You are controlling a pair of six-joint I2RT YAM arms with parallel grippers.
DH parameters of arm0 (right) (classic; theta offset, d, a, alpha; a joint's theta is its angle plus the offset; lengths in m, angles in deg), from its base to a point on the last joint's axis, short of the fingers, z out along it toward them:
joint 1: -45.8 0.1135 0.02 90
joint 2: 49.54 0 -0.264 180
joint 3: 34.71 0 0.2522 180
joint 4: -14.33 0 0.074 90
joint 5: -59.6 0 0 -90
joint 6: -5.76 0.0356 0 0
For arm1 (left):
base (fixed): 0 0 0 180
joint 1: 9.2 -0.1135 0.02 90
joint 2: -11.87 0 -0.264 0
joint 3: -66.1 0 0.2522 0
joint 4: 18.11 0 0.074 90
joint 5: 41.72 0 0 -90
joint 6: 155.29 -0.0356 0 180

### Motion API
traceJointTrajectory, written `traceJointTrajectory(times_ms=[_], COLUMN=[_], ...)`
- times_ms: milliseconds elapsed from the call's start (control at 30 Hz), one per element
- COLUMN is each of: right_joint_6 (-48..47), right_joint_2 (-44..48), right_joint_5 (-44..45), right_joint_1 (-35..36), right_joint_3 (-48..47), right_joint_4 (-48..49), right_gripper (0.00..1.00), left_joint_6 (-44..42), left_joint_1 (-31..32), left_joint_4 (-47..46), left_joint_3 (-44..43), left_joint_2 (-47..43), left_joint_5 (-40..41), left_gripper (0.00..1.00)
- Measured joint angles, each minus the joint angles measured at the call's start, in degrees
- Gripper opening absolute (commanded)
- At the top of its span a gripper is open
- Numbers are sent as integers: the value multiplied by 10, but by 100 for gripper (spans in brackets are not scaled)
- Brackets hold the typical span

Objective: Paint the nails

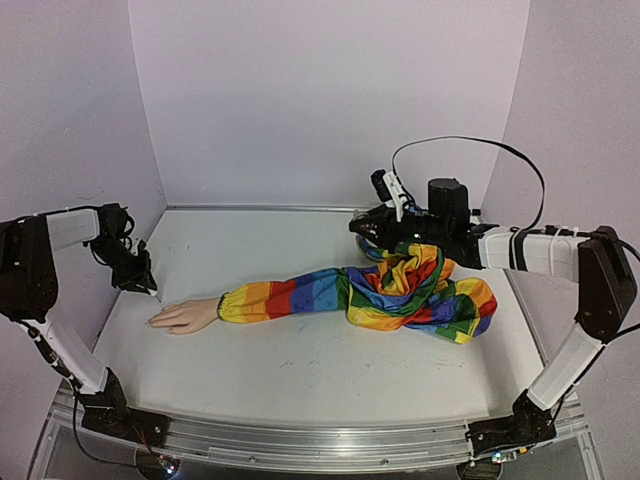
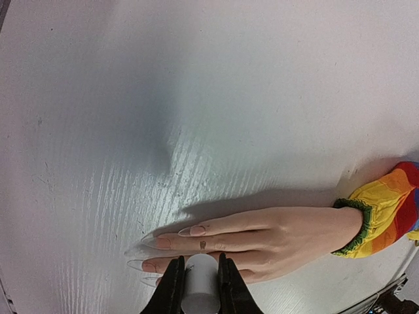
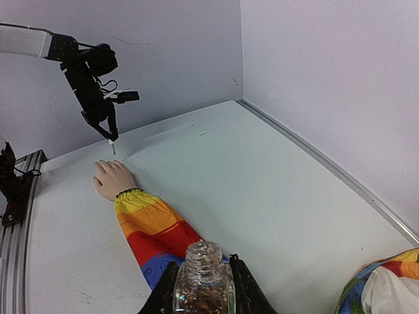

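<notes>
Left gripper (image 2: 200, 263), jaws narrowed tight on a white cylindrical applicator (image 2: 200, 291), hangs just above the fingers of a pale mannequin hand (image 2: 262, 239) lying flat, palm down, on the white table (image 1: 320, 375). The nails (image 2: 163, 243), long and pale pink, point toward the table's left edge. A green-trimmed cuff joins the hand to a rainbow-striped sleeve (image 1: 300, 297), which runs rightward into a bunched heap. Over that heap, well apart from the hand, the right gripper (image 3: 203, 291) grips an uncapped clear glass bottle (image 3: 203, 261) upright between its fingers, dark speckled contents showing through the glass
</notes>
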Motion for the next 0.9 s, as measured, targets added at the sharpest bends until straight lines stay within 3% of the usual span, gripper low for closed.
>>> traceJointTrajectory(times_ms=[900], right_joint_6=[0], right_joint_2=[0], right_joint_5=[-7], right_joint_1=[0], right_joint_3=[0], right_joint_4=[-2], right_gripper=[0], left_joint_6=[-11], left_joint_1=[-2], left_joint_4=[-2], left_joint_3=[0], left_joint_2=[25], left_joint_5=[-2], left_gripper=[0])
